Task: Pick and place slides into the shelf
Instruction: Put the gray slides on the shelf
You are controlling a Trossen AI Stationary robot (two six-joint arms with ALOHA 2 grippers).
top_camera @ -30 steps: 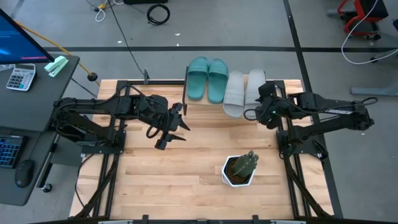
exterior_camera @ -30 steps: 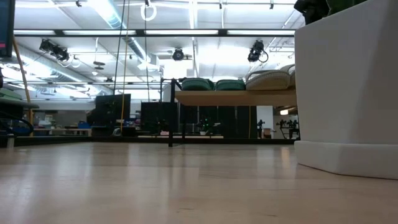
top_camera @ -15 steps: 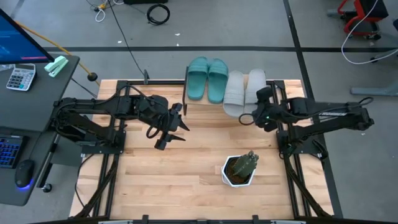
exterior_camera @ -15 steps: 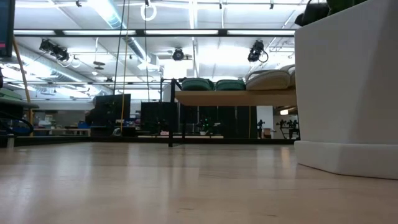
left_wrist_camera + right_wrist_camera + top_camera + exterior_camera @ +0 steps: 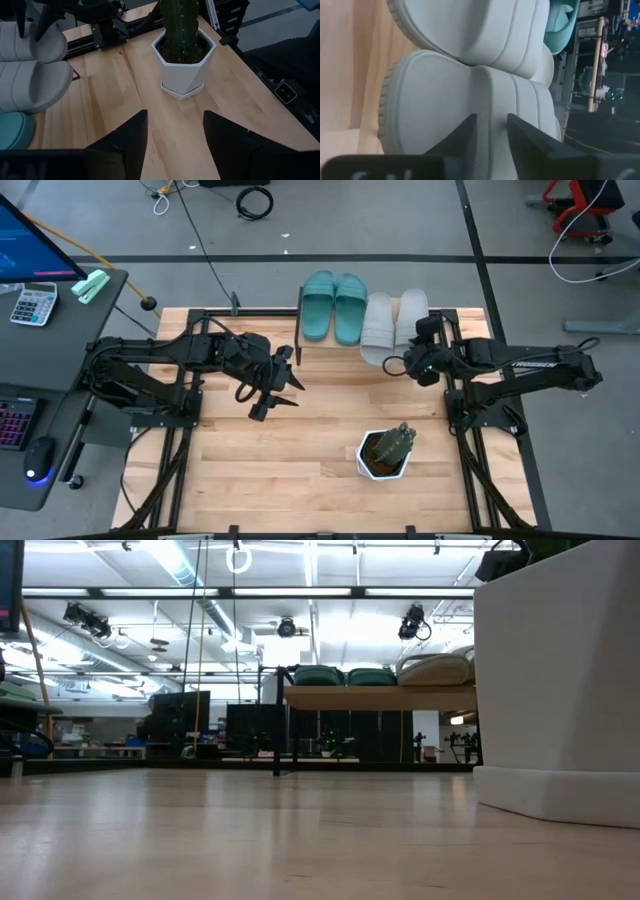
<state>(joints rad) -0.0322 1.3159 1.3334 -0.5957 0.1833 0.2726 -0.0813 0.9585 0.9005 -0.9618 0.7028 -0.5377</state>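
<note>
Over the last second the right gripper [image 5: 408, 364] has come down a little over the outer grey slide, turning slightly and closing its jaw; the left arm has not moved.

In the right wrist view the right gripper's two dark fingers [image 5: 472, 135] stand slightly apart, with a narrow gap between them, and nothing is clamped there. They are at the strap of the outer grey slide [image 5: 411, 315], whose rounded edge fills most of that view, with the inner grey slide [image 5: 376, 328] directly beside it.

All four slides already lie on the shelf at the far edge of the table [image 5: 320, 470]. From the left, two teal slides [image 5: 334, 305] sit side by side, then the two grey ones, touching each other. Every slide's long axis runs from the table's near side to its far side, heels towards the arms. The grey heels overhang the shelf's front edge slightly.

The right arm is much the nearer to the grey pair, so any last nudge deeper onto the shelf would likely be a push along that axis, away from the arm.

The left gripper [image 5: 268, 388] hovers over bare table, fingers spread wide and empty, well apart from the shelf. A white pot with a cactus [image 5: 387, 450] stands nearer the front.
</note>
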